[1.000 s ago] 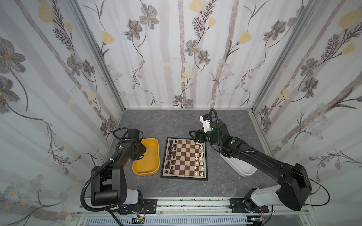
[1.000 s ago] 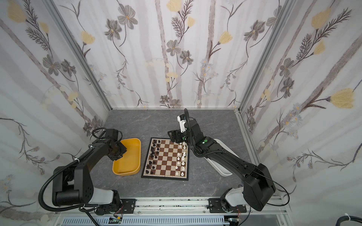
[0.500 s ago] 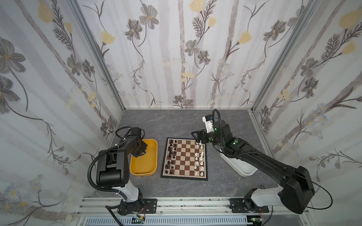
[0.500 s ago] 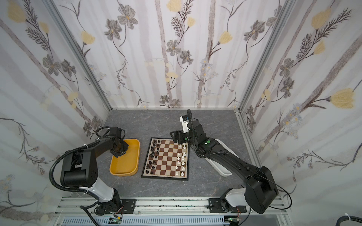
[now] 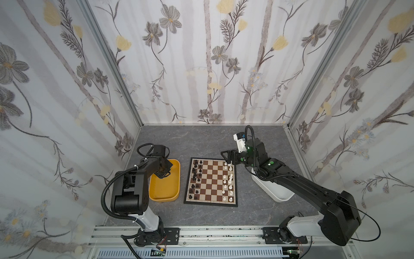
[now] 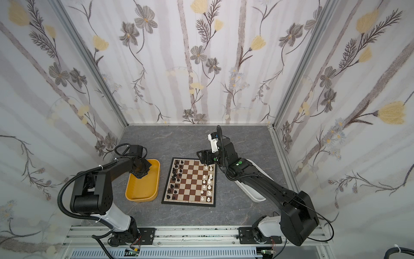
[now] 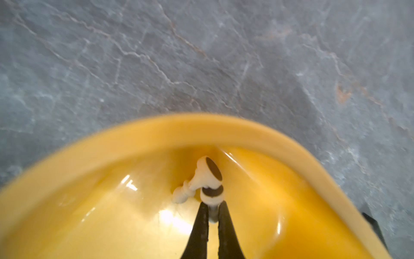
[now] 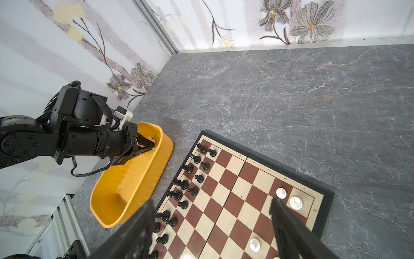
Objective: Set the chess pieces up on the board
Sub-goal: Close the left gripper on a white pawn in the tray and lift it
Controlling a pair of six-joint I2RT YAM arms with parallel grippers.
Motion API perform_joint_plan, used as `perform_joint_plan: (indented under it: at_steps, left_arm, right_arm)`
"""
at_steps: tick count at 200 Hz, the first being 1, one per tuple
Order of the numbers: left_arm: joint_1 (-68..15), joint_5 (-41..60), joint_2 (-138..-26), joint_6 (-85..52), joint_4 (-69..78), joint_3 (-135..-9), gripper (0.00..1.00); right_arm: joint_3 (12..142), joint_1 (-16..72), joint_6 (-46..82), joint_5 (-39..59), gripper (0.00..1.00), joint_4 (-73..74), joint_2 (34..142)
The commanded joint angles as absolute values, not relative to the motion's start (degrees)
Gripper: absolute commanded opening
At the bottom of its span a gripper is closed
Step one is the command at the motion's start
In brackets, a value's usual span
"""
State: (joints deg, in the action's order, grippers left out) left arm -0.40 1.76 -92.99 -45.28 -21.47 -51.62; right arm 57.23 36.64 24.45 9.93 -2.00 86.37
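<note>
the left claw (image 7: 211, 214) is pinched shut on a white piece (image 7: 212, 194) lying in the yellow tub (image 5: 165, 189) just beside the board (image 5: 211, 179) — gripped by its body, i'd guess, to pull it off the second white piece (image 7: 201, 177) touching it. the right claw (image 8: 212, 219) hangs spread wide over the board's white-side corner, holding nothing — likely waiting there.

Black arms (image 5: 302, 182), white bases (image 5: 300, 226), corrugated cables (image 5: 103, 197)

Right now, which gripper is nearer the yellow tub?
Left. The left gripper is inside the yellow tub, shut on a white piece; the right gripper hangs open over the far right corner of the board.
</note>
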Motion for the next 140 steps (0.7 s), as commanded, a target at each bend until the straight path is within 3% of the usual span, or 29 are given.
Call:
perform_joint_plan:
  at_steps: [1, 39, 71, 140]
  left_arm:
    - [-1.42, 2.07, -92.19, -47.64, -24.22, -51.60, 0.00]
    - [-3.22, 5.95, -92.04, -53.18, -21.07, -48.74, 0.00]
    - [-3.98, 3.41, -94.52, -52.49, -23.10, -49.38, 0.00]
    - [-4.05, 0.62, -96.37, -50.24, -26.10, -52.09, 0.32]
  right_arm:
    - [56.66, 36.53, 25.14, 11.34, 0.80, 0.94, 86.26]
    - [55.46, 36.17, 26.48, 13.33, 0.79, 3.02, 86.73]
    - [55.37, 36.16, 26.67, 13.89, 0.78, 2.83, 86.67]
    - [54.32, 35.73, 27.23, 13.62, 0.79, 2.81, 85.52]
